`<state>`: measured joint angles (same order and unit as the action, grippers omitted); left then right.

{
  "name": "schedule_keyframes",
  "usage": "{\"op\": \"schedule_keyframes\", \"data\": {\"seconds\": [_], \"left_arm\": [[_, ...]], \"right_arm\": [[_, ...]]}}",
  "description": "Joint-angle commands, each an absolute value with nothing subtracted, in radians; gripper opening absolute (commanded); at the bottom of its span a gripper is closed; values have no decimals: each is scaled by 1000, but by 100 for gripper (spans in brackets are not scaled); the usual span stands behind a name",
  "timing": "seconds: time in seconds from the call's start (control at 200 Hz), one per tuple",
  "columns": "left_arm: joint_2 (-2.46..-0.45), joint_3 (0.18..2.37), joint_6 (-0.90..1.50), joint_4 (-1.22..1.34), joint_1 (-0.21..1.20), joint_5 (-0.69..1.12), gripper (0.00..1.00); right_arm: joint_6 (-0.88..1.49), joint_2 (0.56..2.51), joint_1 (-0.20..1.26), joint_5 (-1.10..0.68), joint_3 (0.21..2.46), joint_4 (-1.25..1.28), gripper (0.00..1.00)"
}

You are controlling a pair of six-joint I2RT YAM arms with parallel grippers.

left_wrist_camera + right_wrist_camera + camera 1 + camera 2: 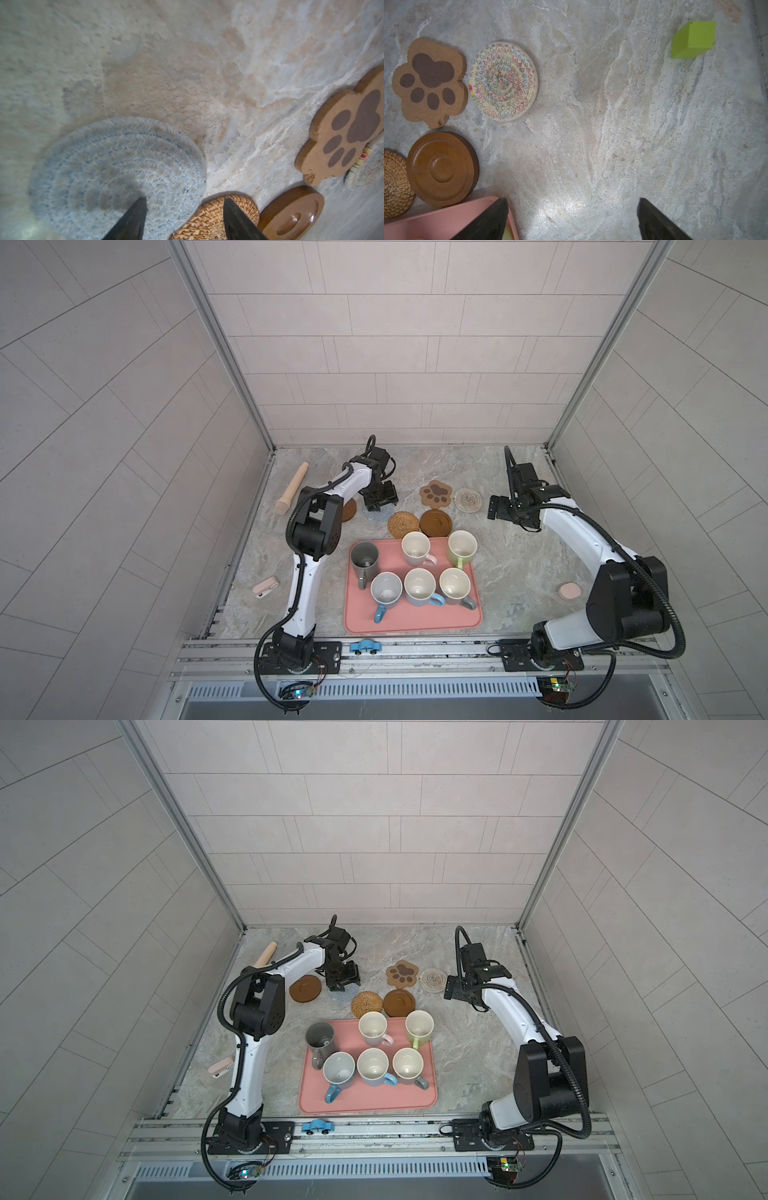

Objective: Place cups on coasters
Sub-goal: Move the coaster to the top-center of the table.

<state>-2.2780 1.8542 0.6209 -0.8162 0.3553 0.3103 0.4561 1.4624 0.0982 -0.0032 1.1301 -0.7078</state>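
Crochet coaster under left gripper (jaws apart)

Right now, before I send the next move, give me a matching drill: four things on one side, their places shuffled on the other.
Things:
1 dark mug
2 crochet coaster
3 paw coaster
4 toy car

Places:
A under the left gripper
B on the front rail
C on the tray
D beside the cream coaster

Pairs: 1-C, 2-A, 3-D, 4-B
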Motion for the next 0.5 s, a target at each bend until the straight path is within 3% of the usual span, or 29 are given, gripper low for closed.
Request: {"op": "schedule_keyframes", "data": {"seconds": [0.0,0.495], "left_arm": [[-2313,1859,616,-827,344,287,66],[-2271,1948,578,-894,341,266,67]], "right_arm": [[478,1467,103,-2,1154,-726,99],[484,1476,115,-8,1181,-725,98]]}}
